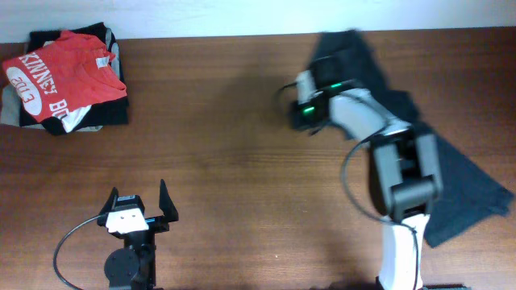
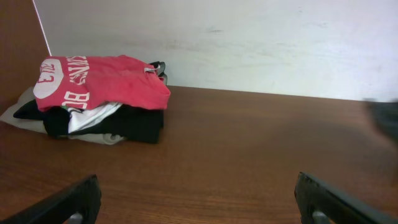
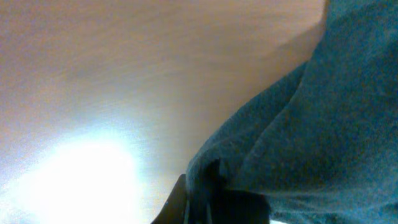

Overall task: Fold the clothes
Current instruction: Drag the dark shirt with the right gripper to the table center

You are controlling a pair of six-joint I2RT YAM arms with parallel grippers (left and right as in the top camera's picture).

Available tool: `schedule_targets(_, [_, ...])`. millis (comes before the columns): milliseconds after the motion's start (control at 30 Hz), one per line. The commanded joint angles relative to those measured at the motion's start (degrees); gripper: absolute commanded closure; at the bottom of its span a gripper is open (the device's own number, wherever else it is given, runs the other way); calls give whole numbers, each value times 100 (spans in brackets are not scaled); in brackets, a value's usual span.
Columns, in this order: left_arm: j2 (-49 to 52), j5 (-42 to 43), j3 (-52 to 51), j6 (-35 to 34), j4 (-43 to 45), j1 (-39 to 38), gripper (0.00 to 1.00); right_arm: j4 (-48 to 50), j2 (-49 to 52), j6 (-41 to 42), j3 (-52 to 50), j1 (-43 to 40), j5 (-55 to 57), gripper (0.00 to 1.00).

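The black T-shirt lies crumpled along the right side of the table, stretching from the far edge down toward the right edge; its lettering is hidden. My right gripper is at the shirt's far left end. In the right wrist view the dark fabric fills the right half, and the gripper looks shut on a fold of its edge, just above the wood. My left gripper is open and empty near the front left, and its two fingers stand wide apart over bare wood.
A stack of folded clothes topped by a red T-shirt with white lettering sits at the far left corner; it also shows in the left wrist view. A white wall runs behind the table's far edge.
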Motion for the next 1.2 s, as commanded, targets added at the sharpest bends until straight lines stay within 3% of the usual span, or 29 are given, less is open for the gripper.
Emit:
schedule_targets(0, [-28, -63, -15, 9, -9, -13, 1, -76, 155, 319, 0, 1250, -520, 96])
schedule_targets(133, [-28, -63, -15, 7, -9, -13, 1, -382, 153, 455, 109, 2590, -743, 96])
schedule_targets(200, [-28, -63, -15, 9, -9, -13, 1, -748, 116, 396, 328, 2868, -625, 96])
schedule_targets(333, [-28, -63, -15, 7, -9, -13, 1, -1989, -146, 271, 1351, 3322, 828, 94])
schedule_targets(367, [-28, -63, -15, 7, -9, -13, 1, -2146, -234, 289, 1541, 3366, 964, 75])
schedule_targets(433, [-28, -63, -15, 7, -9, -13, 1, -2282, -435, 420, 1840, 3366, 977, 57])
schedule_targets(467, [-28, -63, -15, 7, -9, -13, 1, -2306, -535, 417, 1950, 3333, 994, 19])
schedule_targets(500, [-28, -63, -15, 7, -9, -13, 1, -2332, -610, 411, 2033, 3294, 1005, 1])
schedule_targets(633, [-28, -63, -15, 7, -9, -13, 1, -2468, -1027, 398, 2216, 2618, 1019, 1])
schedule_targets(800, [-28, -63, -15, 9, -9, -13, 1, -2461, -743, 87, 2210, 1552, 955, 1])
schedule_targets(833, [-28, -63, -15, 7, -9, -13, 1, -2393, -551, 46, 2210, 1366, 859, 8])
schedule_targets(900, [-28, -63, -15, 7, -9, -13, 1, -2234, -334, -111, 2205, 1244, 603, 13])
schedule_targets(1167, [-28, -63, -15, 7, -9, -13, 1, -1631, 588, -184, 2205, 1403, 455, 20])
